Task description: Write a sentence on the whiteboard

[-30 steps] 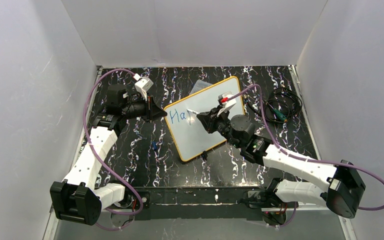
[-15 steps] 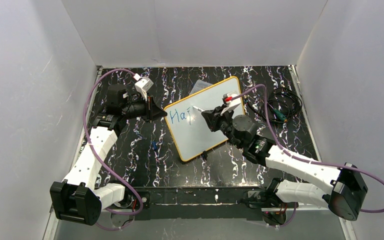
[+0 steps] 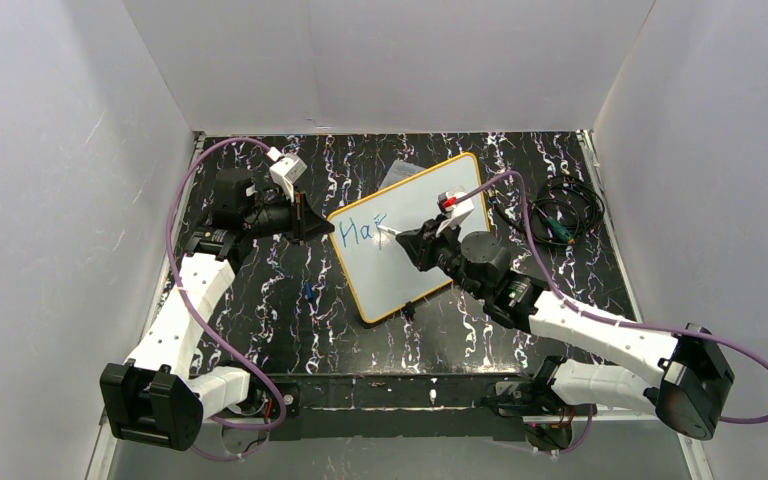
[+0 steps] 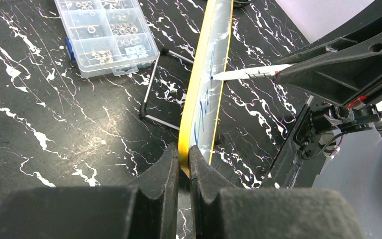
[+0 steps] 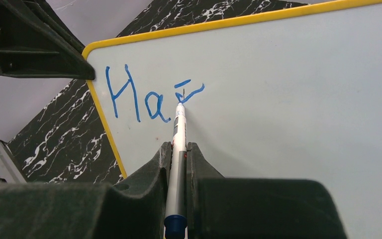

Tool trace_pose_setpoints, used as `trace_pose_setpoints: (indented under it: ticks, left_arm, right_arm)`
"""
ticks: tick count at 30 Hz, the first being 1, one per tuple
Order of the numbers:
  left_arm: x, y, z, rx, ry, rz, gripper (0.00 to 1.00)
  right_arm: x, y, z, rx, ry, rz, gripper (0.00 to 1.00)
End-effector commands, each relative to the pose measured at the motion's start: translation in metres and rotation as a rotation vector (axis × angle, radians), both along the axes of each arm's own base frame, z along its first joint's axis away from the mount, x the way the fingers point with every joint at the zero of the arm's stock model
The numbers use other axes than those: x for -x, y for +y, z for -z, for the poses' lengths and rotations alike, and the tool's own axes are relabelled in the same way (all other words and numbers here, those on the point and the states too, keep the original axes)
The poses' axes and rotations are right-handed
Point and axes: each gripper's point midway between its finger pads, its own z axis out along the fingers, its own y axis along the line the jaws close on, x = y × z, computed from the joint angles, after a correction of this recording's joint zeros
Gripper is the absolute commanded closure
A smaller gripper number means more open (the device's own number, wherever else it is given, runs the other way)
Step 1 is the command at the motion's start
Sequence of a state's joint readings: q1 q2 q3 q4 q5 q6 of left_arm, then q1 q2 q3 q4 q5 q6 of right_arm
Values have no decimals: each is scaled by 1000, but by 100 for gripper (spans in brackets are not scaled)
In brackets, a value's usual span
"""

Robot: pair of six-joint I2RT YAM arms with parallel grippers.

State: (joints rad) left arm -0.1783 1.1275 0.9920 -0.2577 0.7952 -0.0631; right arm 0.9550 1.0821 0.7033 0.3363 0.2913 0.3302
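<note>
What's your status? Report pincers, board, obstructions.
Left pincer shut on whiteboard edge. Right pincer shut on marker, tip on board. Lettering reads "Ha", third letter unfinished. Nothing blocking the marker.

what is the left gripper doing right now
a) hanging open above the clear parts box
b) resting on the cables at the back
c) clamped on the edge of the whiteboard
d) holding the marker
C: in the left wrist view the left gripper has its fingers closed on the yellow-framed edge of the whiteboard, while the marker sits in the right gripper.
</note>
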Motion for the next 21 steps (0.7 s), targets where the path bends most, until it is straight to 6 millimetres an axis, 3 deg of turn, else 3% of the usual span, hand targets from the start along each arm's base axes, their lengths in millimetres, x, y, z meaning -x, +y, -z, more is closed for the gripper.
trace_pose_setpoints:
  ticks: [1,7,12,16,21]
  left_arm:
    - [11,-4,-4,5,-31,53,100]
    - [11,-4,-4,5,-31,53,100]
    - [11,-4,-4,4,-29,53,100]
    - [11,-4,-3,4,-28,53,100]
    - [11,-4,-3,4,-27,53,100]
  right_arm:
    - [4,1,11,6,28,-17,99]
    - [4,-3,-7,-28,-5,-11,99]
    - [1,-17,-29,-59,-54,48,99]
    - [-8,-27,-32,-40,-84,111,99]
    - [-14,-21,-33,-23,-101,115,99]
